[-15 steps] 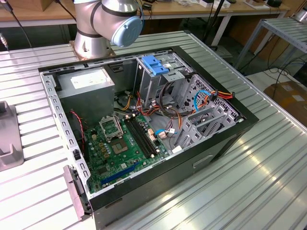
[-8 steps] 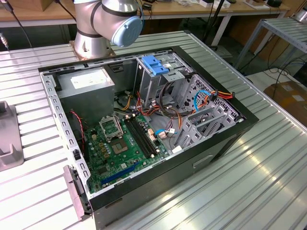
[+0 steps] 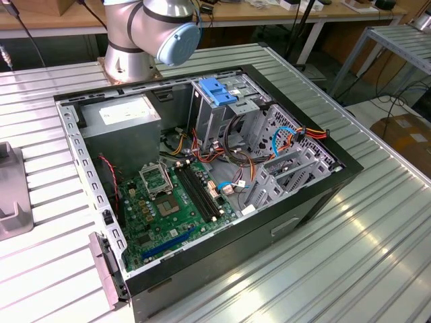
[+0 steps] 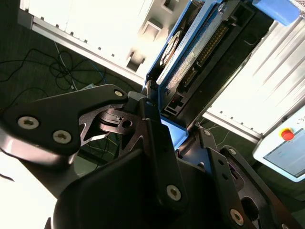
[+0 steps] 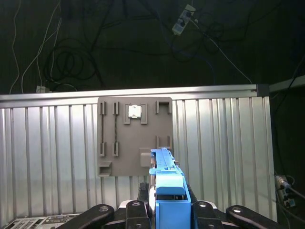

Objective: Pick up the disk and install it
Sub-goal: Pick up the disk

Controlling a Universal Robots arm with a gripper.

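Disk [image 5: 166, 176] edge-on in claw [image 5: 167, 202]; computer case [image 3: 283, 225] in exterior view

Open computer case [image 3: 202, 269] on ribbed metal table [image 3: 350, 256]; green motherboard [image 3: 161, 208] and grey power-supply box [image 3: 121, 121] inside

On the table [image 3: 350, 256]: computer case [image 3: 222, 269] mid-surface, arm base [image 3: 128, 64] behind it at the far edge. In the case: power-supply box [image 3: 124, 118], far corner; motherboard [image 3: 168, 208] before it. In the gripper [image 5: 169, 206]: disk [image 5: 164, 167], clamped.
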